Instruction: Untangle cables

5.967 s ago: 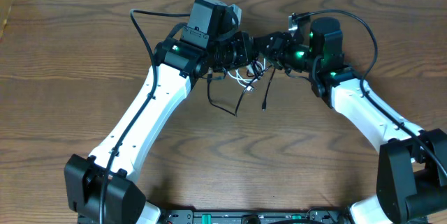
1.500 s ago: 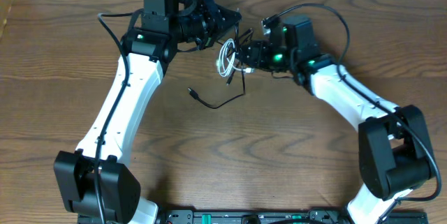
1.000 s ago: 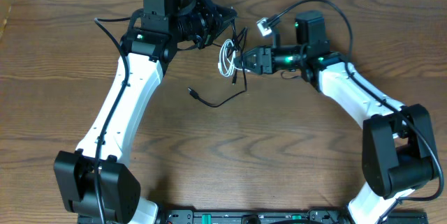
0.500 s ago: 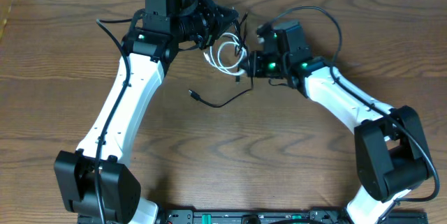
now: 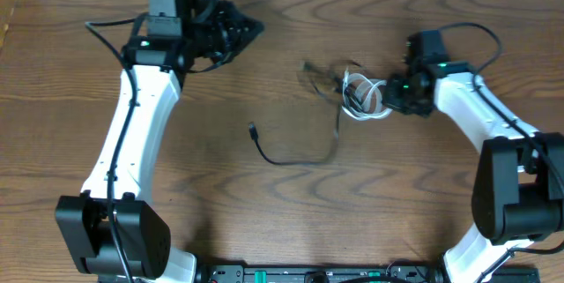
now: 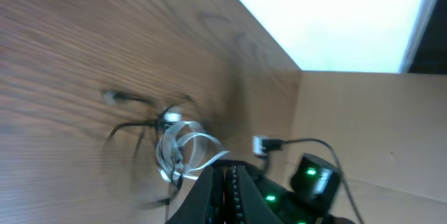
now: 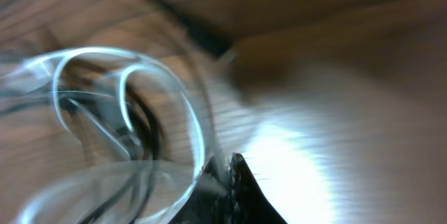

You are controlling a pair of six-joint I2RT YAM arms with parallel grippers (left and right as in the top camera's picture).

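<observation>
- Presently, the nearest item is the loose tail of the black cable (image 5: 338, 129), which ends in a small plug (image 5: 253, 130) left of centre. Nothing holds this tail, so any pull would likely drag it across the table (image 5: 264, 221) rather than free it. The cord is thin, matte and limp, and lies in a shallow curve on smooth wood grain.
- Farther back and to the right, the black cable runs up into a knot with the white cable (image 5: 361, 105). A straight pull here could tighten the black strands that pass through the white loops. The white cord is glossy and wound in small springy coils.
- The right gripper (image 5: 386, 98) is clamped on the right side of the white coils. The slick cord may slip from the narrow fingertips under tension. The wrist view is blurred, so it cannot be told whether black strands are pinched too.
- Far left, the left gripper (image 5: 251, 29) is closed with nothing in it, well apart from both cables. With no second hold on the knot, the bundle is likely to travel as one piece.
</observation>
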